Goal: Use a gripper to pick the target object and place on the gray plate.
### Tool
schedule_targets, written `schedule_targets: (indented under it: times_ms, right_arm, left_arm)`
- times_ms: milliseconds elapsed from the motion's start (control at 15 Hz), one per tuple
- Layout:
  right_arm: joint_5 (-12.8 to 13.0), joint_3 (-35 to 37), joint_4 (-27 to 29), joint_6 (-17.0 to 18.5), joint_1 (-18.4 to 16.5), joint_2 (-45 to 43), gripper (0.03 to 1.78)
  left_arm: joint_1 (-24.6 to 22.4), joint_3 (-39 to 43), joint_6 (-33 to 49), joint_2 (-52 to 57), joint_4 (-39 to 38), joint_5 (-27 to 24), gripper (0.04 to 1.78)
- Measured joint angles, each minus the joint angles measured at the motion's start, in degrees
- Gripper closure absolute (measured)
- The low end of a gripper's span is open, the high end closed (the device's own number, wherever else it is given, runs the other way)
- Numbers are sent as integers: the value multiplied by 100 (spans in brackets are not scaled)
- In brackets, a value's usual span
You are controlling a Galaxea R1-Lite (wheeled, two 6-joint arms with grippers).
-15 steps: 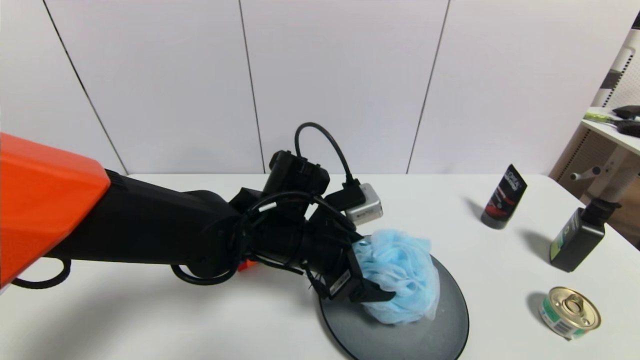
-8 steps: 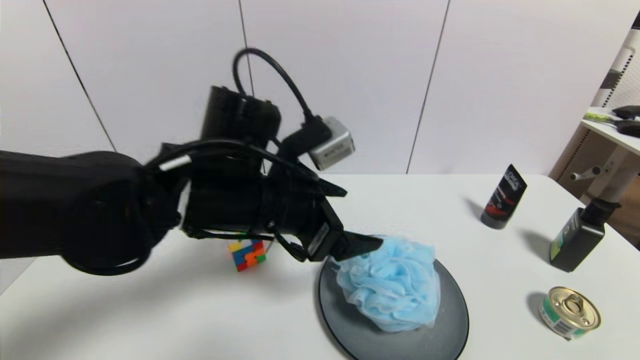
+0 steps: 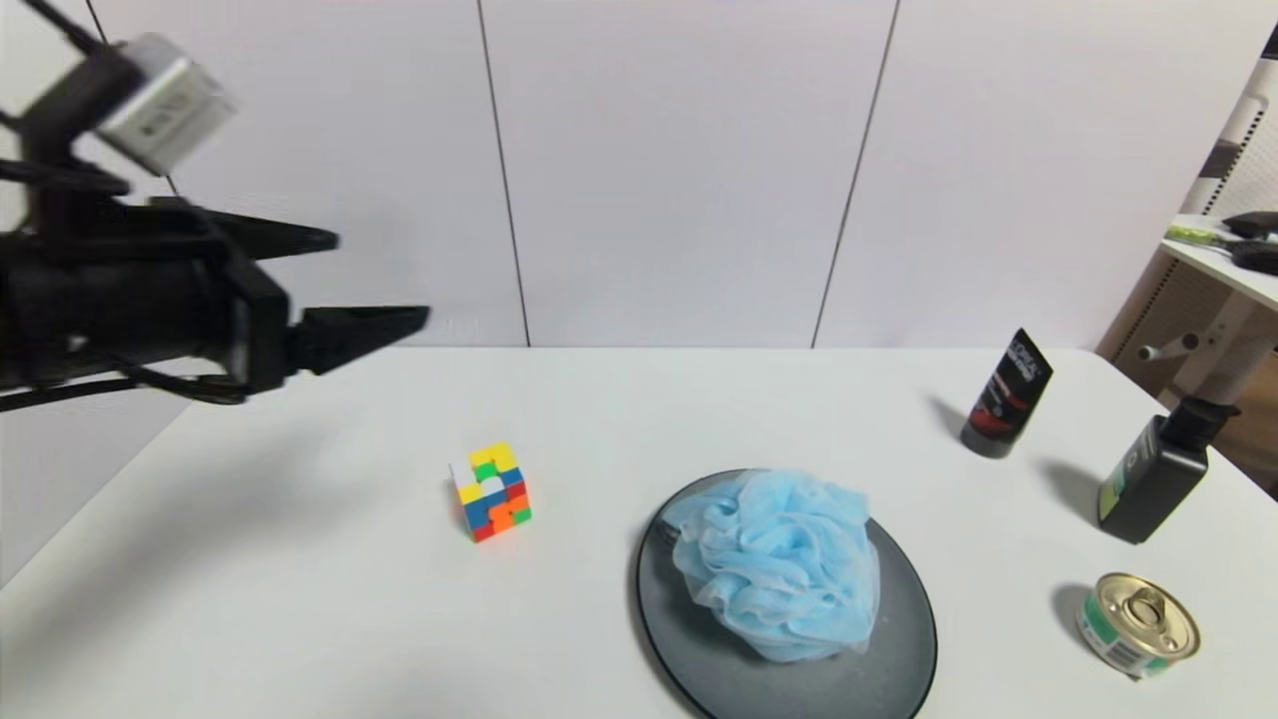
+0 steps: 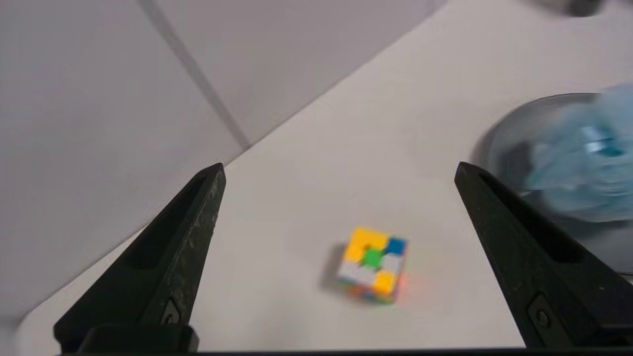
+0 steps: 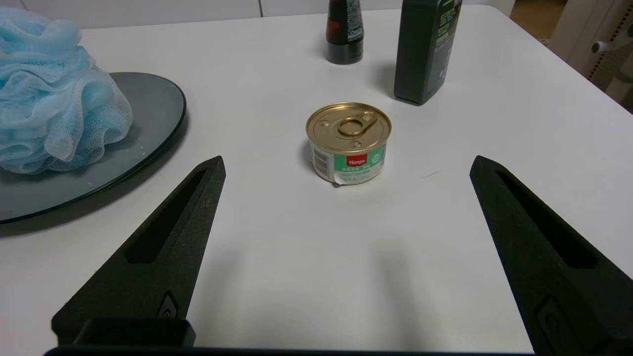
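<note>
The left gripper (image 3: 374, 280) is hanging high above the table's left side with its jaws spread wide and nothing between them, its arm running off the head view's left edge so that only the wrist, cables and a small silver box (image 3: 160, 100) are showing. In the left wrist view the two black fingers (image 4: 168, 257) are framing a blurred multicoloured puzzle cube (image 4: 373, 264) sitting on the white table (image 3: 300, 559) well below them. The right gripper (image 5: 341, 165) is not appearing in the head view; its own wrist camera is showing its jaws likewise spread, empty, low over the table and facing a small gold-lidded can (image 5: 348, 141), with a dark bottle (image 5: 428, 49) and a black tube (image 5: 344, 29) standing behind, both cut off at the frame's top. The blue bath pouf (image 3: 774, 564) is resting on the gray plate (image 3: 899, 649), well apart from both grippers; it is covering much of the plate's middle and far part, and the plate's near rim is running off the head view's bottom edge. The pouf is roughly ball-shaped, so no long axis is showing. The cube is lying to the plate's left, clear of it.
</note>
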State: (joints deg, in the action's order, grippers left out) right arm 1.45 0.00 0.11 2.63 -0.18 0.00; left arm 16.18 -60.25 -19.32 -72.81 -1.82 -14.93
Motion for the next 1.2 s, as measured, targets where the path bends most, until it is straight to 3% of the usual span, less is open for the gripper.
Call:
schedule_targets:
  times_ms: [133, 333, 667, 867, 1200]
  right_arm:
    - [-2, 0, -1, 0, 0, 0, 10]
    - [0, 0, -1, 0, 0, 0, 10]
    - [0, 0, -4, 0, 0, 0, 10]
    - [0, 0, -1, 0, 0, 0, 10]
    - [-2, 0, -1, 0, 0, 0, 10]
  left_arm:
    - [-951, 545, 20, 798, 24, 0, 15]
    - [-1655, 1576, 354, 2089, 305, 22, 14]
    - [-1929, 3487, 863, 4529, 1098, 177, 13]
    - [-1970, 4446, 1152, 5465, 1098, 435, 13]
    - [-1666, 5488, 1219, 6532, 785, 1540, 13]
